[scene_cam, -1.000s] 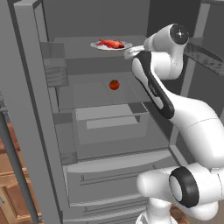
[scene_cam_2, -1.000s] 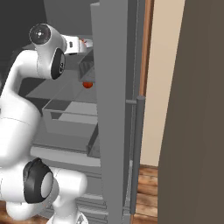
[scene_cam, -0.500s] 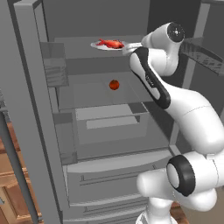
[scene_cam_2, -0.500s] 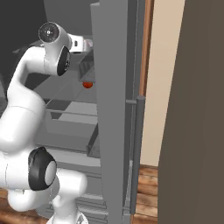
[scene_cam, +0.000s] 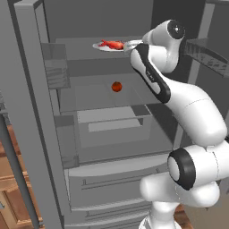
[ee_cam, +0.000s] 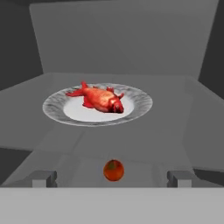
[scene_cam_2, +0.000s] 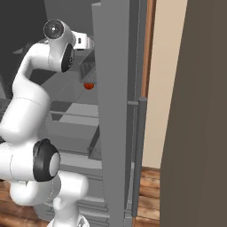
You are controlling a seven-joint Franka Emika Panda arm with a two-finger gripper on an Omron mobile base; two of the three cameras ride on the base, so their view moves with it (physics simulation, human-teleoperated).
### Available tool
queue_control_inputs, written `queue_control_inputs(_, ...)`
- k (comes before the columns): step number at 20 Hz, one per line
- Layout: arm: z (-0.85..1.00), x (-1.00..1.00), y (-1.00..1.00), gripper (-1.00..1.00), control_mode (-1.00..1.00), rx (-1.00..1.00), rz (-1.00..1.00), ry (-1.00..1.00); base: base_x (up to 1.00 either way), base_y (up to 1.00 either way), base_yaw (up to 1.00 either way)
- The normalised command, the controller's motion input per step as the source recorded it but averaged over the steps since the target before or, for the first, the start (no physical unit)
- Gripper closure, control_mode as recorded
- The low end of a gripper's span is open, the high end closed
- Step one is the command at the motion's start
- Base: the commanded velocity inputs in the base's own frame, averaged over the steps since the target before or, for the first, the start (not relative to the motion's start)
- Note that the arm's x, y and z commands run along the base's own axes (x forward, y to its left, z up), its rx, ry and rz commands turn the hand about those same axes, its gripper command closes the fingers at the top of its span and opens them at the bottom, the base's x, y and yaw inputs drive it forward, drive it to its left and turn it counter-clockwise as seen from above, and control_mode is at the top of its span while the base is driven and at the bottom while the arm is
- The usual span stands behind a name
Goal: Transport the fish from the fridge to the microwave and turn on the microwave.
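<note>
The fridge stands open, and the arm reaches up into its top section. In the hand view the claw is spread wide, its two grey fingertips far apart at the bottom of the picture, with nothing between them and nothing touching them. It holds nothing.

Straight ahead of the claw sits the fish, bright red-orange, lying flat on a round plate with a grey marbled rim. The plate rests on the upper shelf of the fridge. The fish lies across the middle of the plate, its forked tail toward the left of the hand view and its head toward the right. The claw is near the plate but apart from it.

From the left base view the fish and plate show on that top shelf, with the hand just beside the plate's right edge.

Below, on the next shelf down, a small round tomato sits alone; in the hand view the tomato shows between the two fingertips, lower and well clear of them. In the right base view the tomato peeks out beside the edge of the open fridge door, which has a long bar handle.
</note>
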Motion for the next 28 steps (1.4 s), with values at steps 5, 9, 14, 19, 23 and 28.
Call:
queue_control_inputs(5, 0.13, 0.25, 0.01, -1.00, -1.00, 0.00, 0.00, 0.03, 0.00, 0.00, 0.00)
queue_control_inputs(9, 0.05, 0.24, 0.03, -1.00, -1.00, 0.00, 0.00, 0.04, 0.00, 0.00, 0.00)
queue_control_inputs(14, 0.00, 0.27, 0.13, -1.00, -1.00, 0.00, 0.00, 0.03, 0.00, 0.00, 0.00)
queue_control_inputs(19, 0.00, 0.32, 0.21, -1.00, -1.00, 0.00, 0.05, 0.06, 0.00, 0.00, 0.00)
queue_control_inputs(23, 0.00, 0.35, 0.15, -1.00, -1.00, 0.00, 0.05, 0.03, 0.00, 0.00, 0.00)
queue_control_inputs(28, 0.00, 0.33, 0.03, -1.00, -1.00, 0.00, 0.04, 0.03, 0.00, 0.00, 0.00)
